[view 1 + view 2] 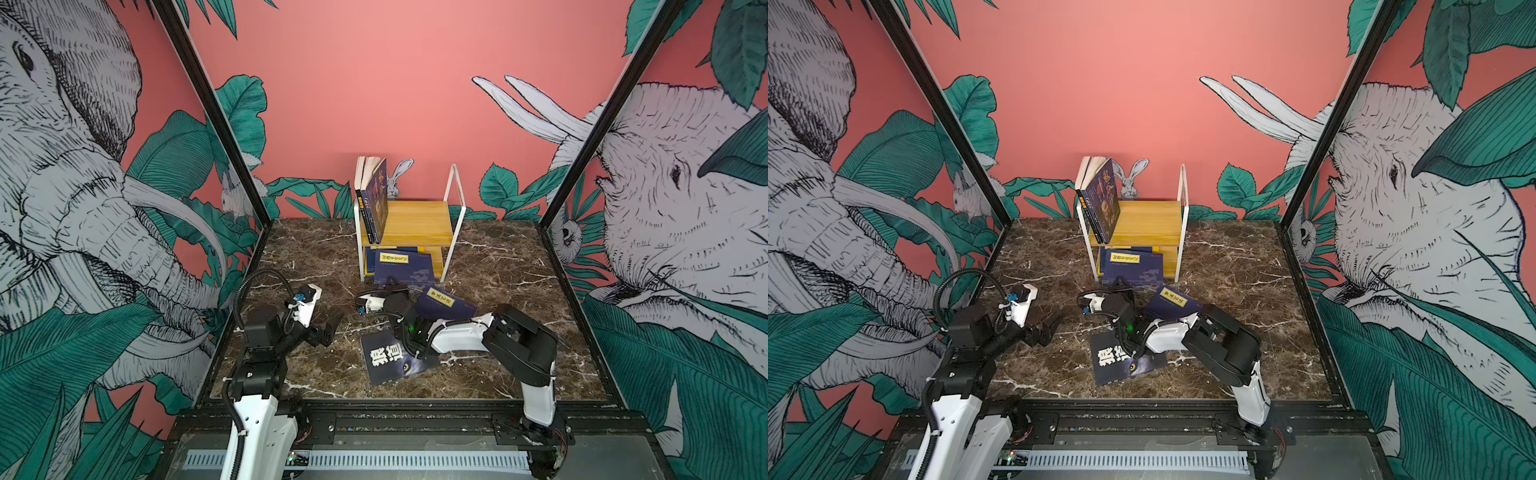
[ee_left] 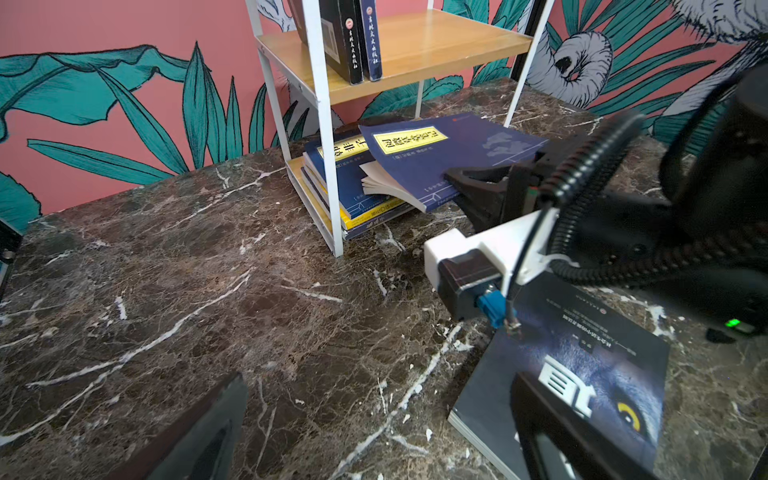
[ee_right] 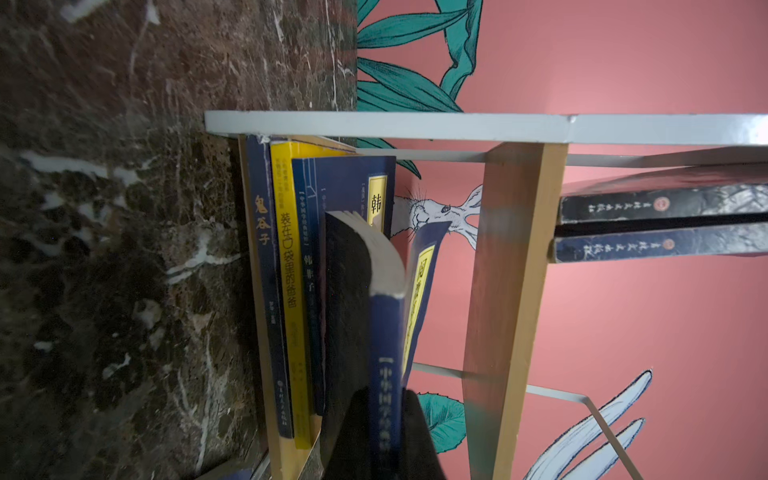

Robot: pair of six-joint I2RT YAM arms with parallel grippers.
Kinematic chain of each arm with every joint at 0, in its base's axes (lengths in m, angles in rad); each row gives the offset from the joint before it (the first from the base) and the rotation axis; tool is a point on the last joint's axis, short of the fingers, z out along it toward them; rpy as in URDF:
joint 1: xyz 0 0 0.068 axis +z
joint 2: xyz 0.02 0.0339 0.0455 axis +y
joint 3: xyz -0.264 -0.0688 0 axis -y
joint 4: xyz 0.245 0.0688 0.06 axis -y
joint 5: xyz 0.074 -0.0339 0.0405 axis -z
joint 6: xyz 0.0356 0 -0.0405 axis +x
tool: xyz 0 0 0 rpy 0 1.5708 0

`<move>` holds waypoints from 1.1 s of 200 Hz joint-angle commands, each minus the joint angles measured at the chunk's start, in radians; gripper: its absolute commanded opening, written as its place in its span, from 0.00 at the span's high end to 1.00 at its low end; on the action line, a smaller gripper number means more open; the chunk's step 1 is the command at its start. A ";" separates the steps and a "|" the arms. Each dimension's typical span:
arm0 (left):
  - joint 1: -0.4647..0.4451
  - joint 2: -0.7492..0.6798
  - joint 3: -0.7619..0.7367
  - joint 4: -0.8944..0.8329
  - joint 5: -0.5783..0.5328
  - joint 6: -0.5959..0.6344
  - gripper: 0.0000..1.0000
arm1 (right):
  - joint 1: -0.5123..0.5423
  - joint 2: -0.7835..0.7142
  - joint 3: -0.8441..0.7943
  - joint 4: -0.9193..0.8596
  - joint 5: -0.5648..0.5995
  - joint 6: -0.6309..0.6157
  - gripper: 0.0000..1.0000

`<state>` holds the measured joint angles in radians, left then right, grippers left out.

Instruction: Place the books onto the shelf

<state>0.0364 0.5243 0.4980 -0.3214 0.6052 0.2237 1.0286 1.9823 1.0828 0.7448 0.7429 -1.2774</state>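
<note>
A: Two arms share this scene. What are their grippers doing?

B: The right gripper is clamped narrowly on the spine edge of a navy paperback with a yellow title label. Its pages fan open beneath the cover. The left gripper hangs over the dark brown marble tabletop, fingers spread wide, holding nothing.

A: Where is the held book?

B: It lies partly inside the lower tier of the small shelf of yellowish wooden boards in a white metal frame. It rests on a flat stack of three paperbacks, two navy and one yellow, and juts out past the front.

A: And the other books?

B: Several dark upright paperbacks stand on the upper board, leaning against the frame's left side. Two more lie on the tabletop in front of the shelf. One is a second navy paperback with a yellow label, just behind the right arm. The other is a dark paperback with big white characters, partly under that arm and nearer the front edge.
</note>
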 commanded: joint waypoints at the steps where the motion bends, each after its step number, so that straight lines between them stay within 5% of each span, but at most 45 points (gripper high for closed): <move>1: 0.009 0.002 -0.015 0.022 0.029 -0.014 0.00 | -0.025 0.020 0.054 0.075 -0.026 -0.029 1.00; 43: 0.012 0.000 -0.017 0.024 0.034 -0.008 0.00 | -0.034 0.081 0.115 0.049 -0.042 -0.046 1.00; 105: 0.010 -0.006 -0.026 0.036 0.036 -0.008 0.00 | -0.002 -0.060 -0.030 0.088 0.061 -0.110 1.00; 158: 0.002 0.032 0.036 0.047 -0.113 -0.237 0.01 | -0.013 -0.065 -0.046 0.160 0.059 -0.140 1.00; 220: -0.001 0.520 0.294 0.261 -0.013 -0.494 0.03 | 0.036 -0.157 -0.113 0.203 0.111 -0.187 1.00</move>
<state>0.0353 0.8795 0.7036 -0.1982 0.5385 -0.1352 1.0279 1.9244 1.0092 0.8345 0.7845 -1.3968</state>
